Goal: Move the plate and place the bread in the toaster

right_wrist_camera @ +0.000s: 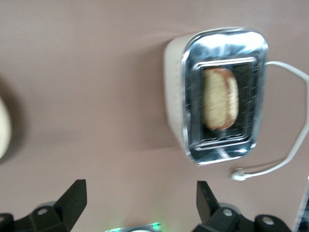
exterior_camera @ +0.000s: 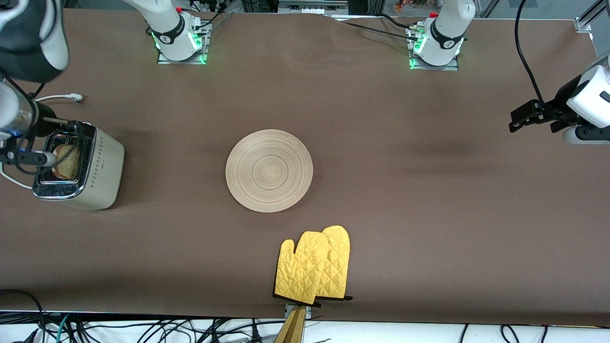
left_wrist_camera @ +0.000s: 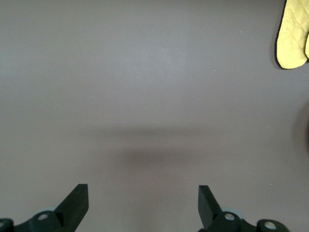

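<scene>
The bread (exterior_camera: 66, 162) sits on edge in a slot of the toaster (exterior_camera: 97, 174), tilted, its long axis along the slot; the toaster stands at the right arm's end of the table. The right gripper (right_wrist_camera: 137, 200) hovers above it, fingers spread wide and empty. The plate (exterior_camera: 269, 170) lies flat mid-table, with yellow oven mitts (exterior_camera: 314, 266) nearer the front camera. The left gripper (left_wrist_camera: 143, 203) waits over bare table, fingers wide apart.

The desk (exterior_camera: 381, 200) is showing brown, the plate (exterior_camera: 269, 164) pale ringed wood, the toaster (exterior_camera: 102, 169) dotted cream, the oven mitts (exterior_camera: 314, 267) quilted yellow.
</scene>
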`<state>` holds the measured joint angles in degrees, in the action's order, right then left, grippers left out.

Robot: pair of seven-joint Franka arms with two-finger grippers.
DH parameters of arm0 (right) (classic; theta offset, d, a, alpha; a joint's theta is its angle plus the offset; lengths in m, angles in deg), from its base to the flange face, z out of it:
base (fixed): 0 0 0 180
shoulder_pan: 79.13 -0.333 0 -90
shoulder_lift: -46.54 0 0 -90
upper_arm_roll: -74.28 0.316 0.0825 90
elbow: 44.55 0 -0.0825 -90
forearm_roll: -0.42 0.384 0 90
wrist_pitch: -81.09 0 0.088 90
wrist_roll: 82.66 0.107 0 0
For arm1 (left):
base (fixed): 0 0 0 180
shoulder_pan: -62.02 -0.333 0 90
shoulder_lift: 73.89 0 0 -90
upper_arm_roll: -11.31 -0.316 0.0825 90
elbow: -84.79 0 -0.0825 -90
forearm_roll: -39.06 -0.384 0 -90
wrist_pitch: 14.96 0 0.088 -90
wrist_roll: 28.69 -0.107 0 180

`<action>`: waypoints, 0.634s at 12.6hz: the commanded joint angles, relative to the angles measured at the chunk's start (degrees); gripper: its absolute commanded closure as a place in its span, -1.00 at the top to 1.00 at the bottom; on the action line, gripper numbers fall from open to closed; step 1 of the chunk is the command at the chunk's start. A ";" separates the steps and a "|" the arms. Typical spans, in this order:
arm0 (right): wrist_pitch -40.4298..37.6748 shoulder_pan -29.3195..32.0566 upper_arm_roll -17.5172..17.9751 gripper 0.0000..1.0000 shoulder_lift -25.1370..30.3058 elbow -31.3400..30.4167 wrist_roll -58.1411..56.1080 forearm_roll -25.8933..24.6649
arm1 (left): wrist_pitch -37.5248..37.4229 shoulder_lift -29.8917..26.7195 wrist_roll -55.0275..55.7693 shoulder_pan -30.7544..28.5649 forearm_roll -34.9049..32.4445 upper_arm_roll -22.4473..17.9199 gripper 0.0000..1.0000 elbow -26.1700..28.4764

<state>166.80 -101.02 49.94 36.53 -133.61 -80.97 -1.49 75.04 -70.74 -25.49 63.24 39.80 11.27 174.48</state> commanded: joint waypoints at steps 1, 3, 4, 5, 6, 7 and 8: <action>-3.96 0.79 1.38 1.00 2.97 -1.02 -3.70 3.06 | -0.26 0.45 -0.13 -0.43 1.38 0.13 1.00 -1.18; -3.00 10.14 11.79 1.00 5.60 -2.24 -3.02 3.06 | -0.26 0.45 -0.13 -0.43 1.38 0.04 1.00 -1.18; -1.70 17.25 20.04 1.00 7.09 -3.99 -2.84 1.84 | -0.26 0.45 -0.13 -0.43 1.38 0.13 1.00 -1.18; 3.01 21.50 24.38 1.00 8.84 -7.14 -2.14 1.04 | -0.26 0.45 -0.13 -0.43 1.38 0.05 1.00 -1.18; 7.67 22.06 24.60 1.00 10.86 -11.18 -2.05 1.38 | -0.26 0.45 -0.13 -0.43 1.38 0.04 1.00 -1.18; 10.24 22.24 24.78 1.00 11.75 -13.65 -2.04 1.39 | -0.26 0.45 -0.13 -0.43 1.38 0.04 1.00 -1.18; 10.44 23.12 24.95 1.00 11.76 -13.33 -2.04 1.47 | -0.26 0.45 -0.13 -0.43 1.38 0.04 1.00 -1.18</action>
<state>174.17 -80.00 73.32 44.82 -142.25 -83.22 0.31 75.04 -70.73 -25.49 63.21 39.80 11.24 174.48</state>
